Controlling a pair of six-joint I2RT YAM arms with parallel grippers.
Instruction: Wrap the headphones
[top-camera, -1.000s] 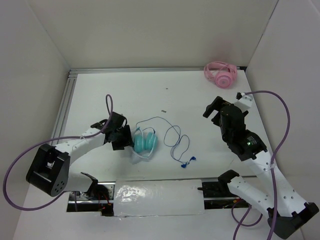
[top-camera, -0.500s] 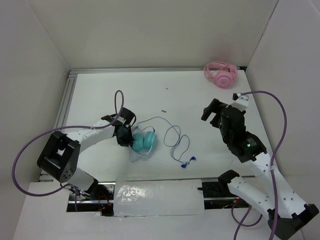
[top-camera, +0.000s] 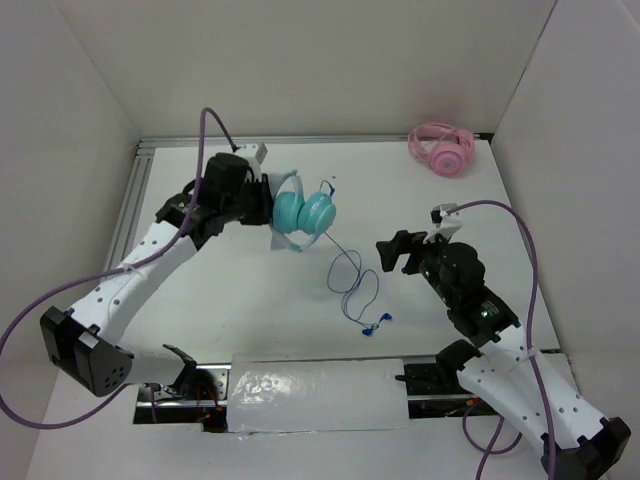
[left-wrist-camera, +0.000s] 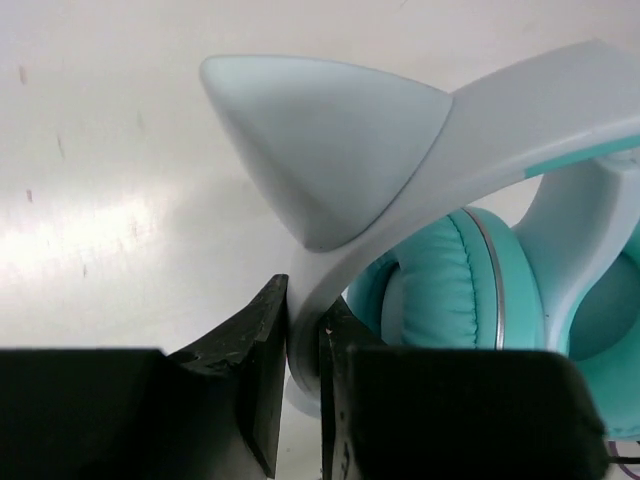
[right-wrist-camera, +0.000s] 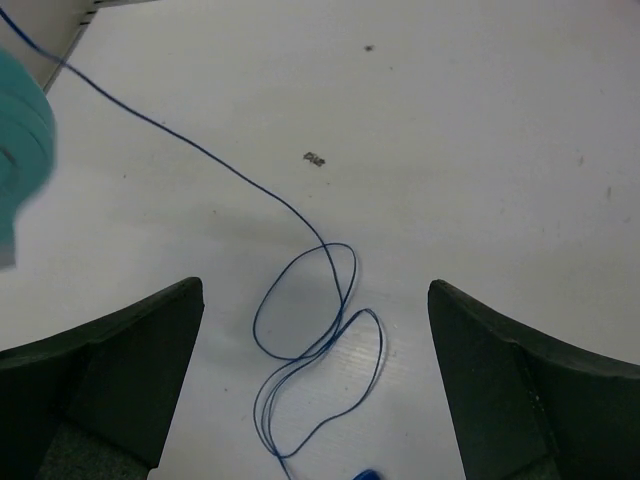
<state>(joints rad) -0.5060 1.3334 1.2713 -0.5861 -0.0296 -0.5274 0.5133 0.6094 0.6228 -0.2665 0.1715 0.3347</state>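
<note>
the teal over-ear headphones with a pale whitish headband (top-camera: 305, 212) hang toward the far left of the white table (top-camera: 420, 200), apparently lifted off its surface. their long thin blue cable (top-camera: 348, 275) trails down from the ear cups to the middle of the table, where it lies in loose loops and ends in a small blue plug (top-camera: 376, 323) nearer the front edge. the left gripper (top-camera: 265, 200) holds the set from its left side. in the left wrist view its black fingers (left-wrist-camera: 262, 345) are clamped on the band just below a pointed, ear-shaped fin, with the teal cushions hanging beyond. the right gripper (top-camera: 392, 254) hovers just right of the cable loops, fingers spread wide and holding nothing; its own camera shows the loops between them and a dark speck (right-wrist-camera: 314, 158) on the table beyond. pink over-ear headphones (top-camera: 441, 148) sit well apart in the far right corner. a crinkled translucent sheet (top-camera: 318, 395) lies along the near edge between the arm bases.
</note>
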